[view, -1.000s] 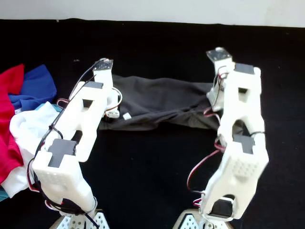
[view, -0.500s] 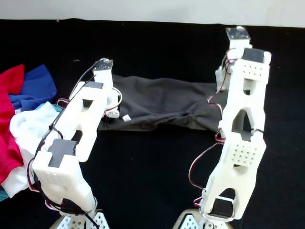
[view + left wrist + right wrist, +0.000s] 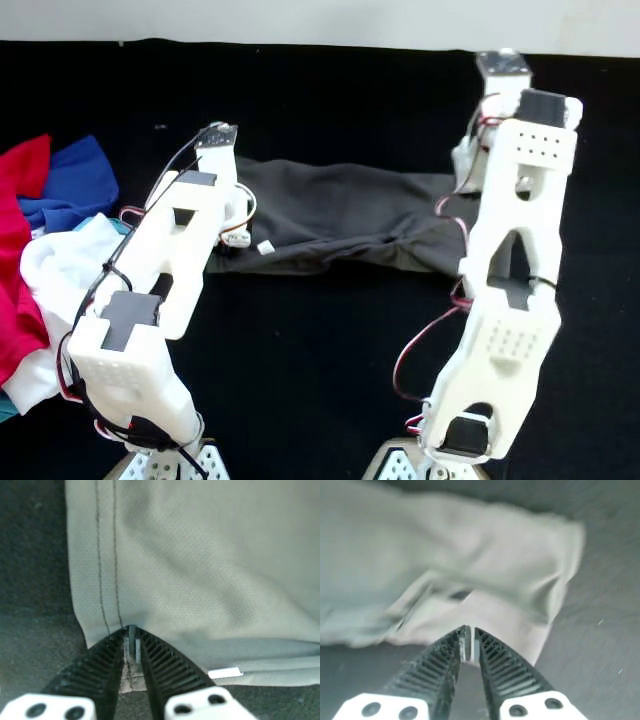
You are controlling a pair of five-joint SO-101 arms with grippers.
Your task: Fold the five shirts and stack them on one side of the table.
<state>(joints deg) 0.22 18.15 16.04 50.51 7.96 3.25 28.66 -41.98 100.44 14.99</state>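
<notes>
Loose shirt pile (image 3: 45,260) sits beside my left arm, at the edge of the table (image 3: 300,350). Left gripper (image 3: 131,642): jaws clamped on the stitched hem of the dark grey shirt (image 3: 330,210). Right gripper (image 3: 469,641): jaws shut and empty above its opposite end. The shirt is spread between them, mid-table.

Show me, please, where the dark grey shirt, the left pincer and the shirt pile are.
dark grey shirt (image 3: 340,205): high view, middle of its spread body.
left pincer (image 3: 131,630): left wrist view, between its fingertips at the shirt's hem.
shirt pile (image 3: 60,262): high view, on its white part.
</notes>
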